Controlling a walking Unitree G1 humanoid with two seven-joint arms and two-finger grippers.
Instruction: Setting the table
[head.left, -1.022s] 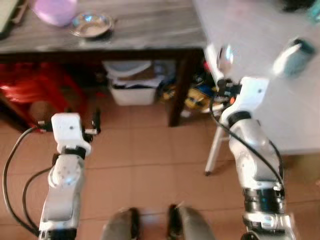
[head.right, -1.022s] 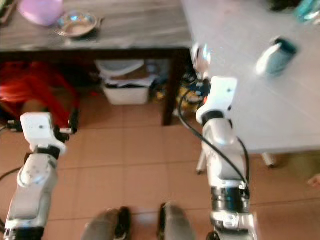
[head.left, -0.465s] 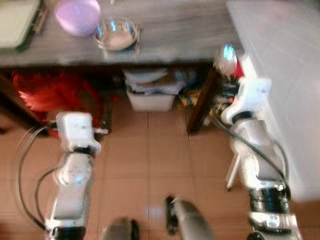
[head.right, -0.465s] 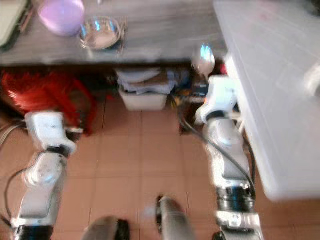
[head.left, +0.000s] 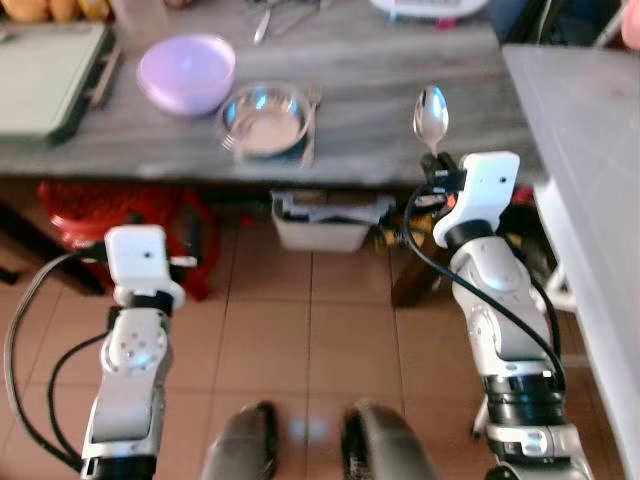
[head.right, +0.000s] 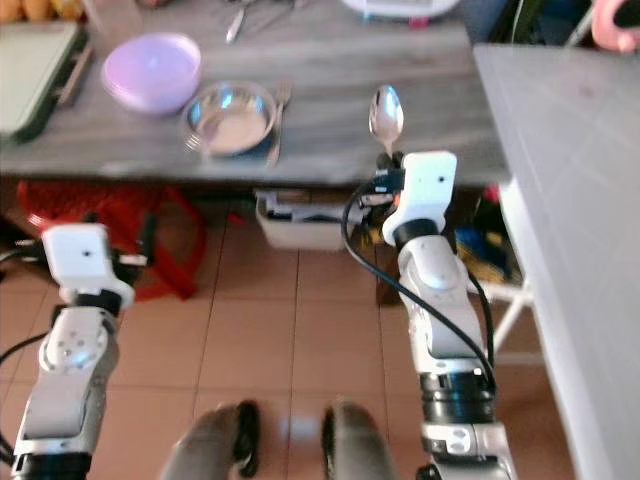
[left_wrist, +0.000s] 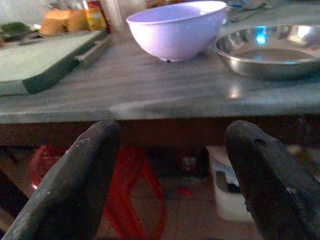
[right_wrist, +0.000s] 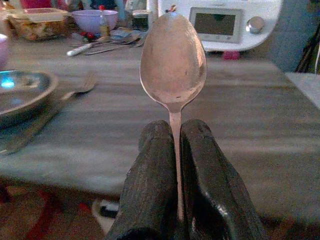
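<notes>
Spoon (right_wrist: 173, 60) pinched in right tool (right_wrist: 175, 150) — fork (right_wrist: 47, 112) beside

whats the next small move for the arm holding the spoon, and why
Probably reach the right gripper forward over the wooden table and lower the spoon to the right of the steel plate. The spoon is clamped about level at the table's near edge, a fork already lies along the plate's right rim, and the wood beyond it is bare.
</notes>
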